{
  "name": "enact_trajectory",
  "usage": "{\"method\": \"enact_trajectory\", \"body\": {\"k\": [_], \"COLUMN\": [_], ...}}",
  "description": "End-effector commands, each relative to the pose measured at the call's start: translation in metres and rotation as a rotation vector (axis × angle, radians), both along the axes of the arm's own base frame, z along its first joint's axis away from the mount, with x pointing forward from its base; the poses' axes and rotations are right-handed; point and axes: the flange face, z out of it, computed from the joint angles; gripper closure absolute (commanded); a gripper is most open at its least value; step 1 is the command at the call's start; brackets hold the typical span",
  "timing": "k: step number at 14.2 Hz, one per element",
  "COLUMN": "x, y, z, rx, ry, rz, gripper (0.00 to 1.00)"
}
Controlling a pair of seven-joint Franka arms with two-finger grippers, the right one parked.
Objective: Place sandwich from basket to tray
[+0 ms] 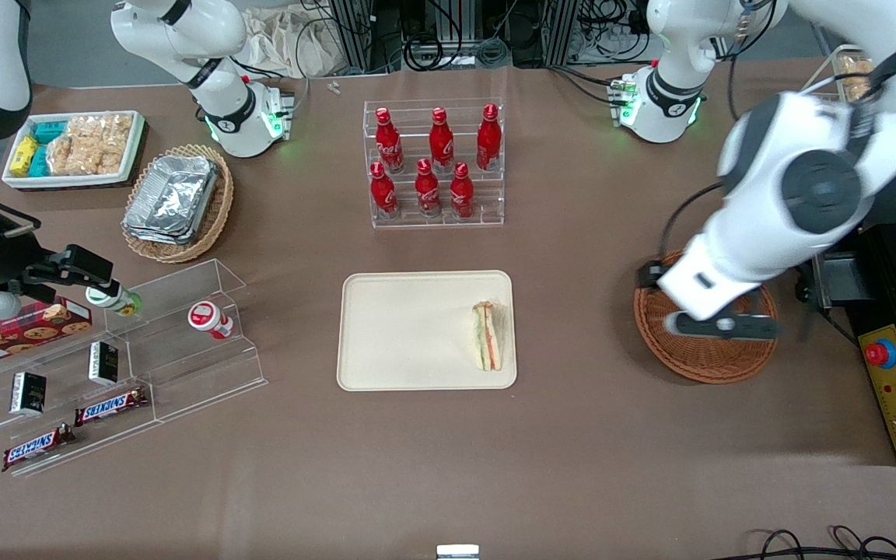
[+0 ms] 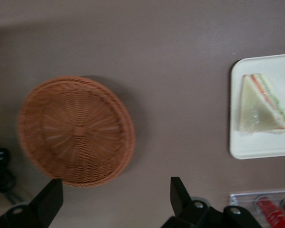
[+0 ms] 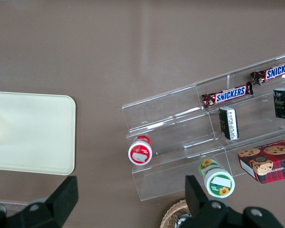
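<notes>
my claw (image 1: 716, 325) hangs above the basket (image 1: 701, 367), its fingers (image 2: 49, 199) spread apart and holding nothing. the basket is a round reddish-brown wicker bowl with nothing in it, sitting toward the working arm's end of the table (image 1: 572, 451). the sandwich (image 1: 487, 336) lies on the tray (image 1: 409, 334), at about 3 o'clock on the tray as the front camera sees it, close to the rim that faces the basket. it rests on edge, clear-wrapped, filling edge showing orange-red and green.

surface: a matte brown table cover, smooth, running the full width of the table. at 12 o'clock from the tray stands a clear tiered rack of red bottles (image 1: 436, 159). toward the parked arm's end stand a stepped clear display shelf (image 1: 152, 350) with snack bars, a tan oval basket of foil containers (image 1: 177, 204), and a white bin of snack packets (image 1: 75, 148). cables and metal framing run along the table edge farthest from the front camera. a control box with a red button (image 1: 880, 354) sits at the working arm's end.
</notes>
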Motion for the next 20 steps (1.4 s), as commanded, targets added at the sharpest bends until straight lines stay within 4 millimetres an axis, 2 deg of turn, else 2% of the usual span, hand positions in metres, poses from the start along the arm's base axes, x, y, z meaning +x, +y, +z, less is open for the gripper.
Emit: {"method": "enact_trajectory", "body": {"k": [1,3,10,14,17,20], "x": [-0.012,-0.009,-0.008,-0.009,-0.010,-0.013], "y": [0.047,0.081,0.105,0.141,0.142,0.156], "z": [0.032,0.040,0.045,0.049,0.052,0.057], "rx": [0.004,0.011,0.053,0.038,0.017,-0.022], "ry": [0.002,0.008,0.019,0.021,0.019,0.010], "rz": [-0.006,0.016,0.028,0.085,0.073,0.083], "gripper": [0.00,0.00,0.00,0.00,0.00,0.00]}}
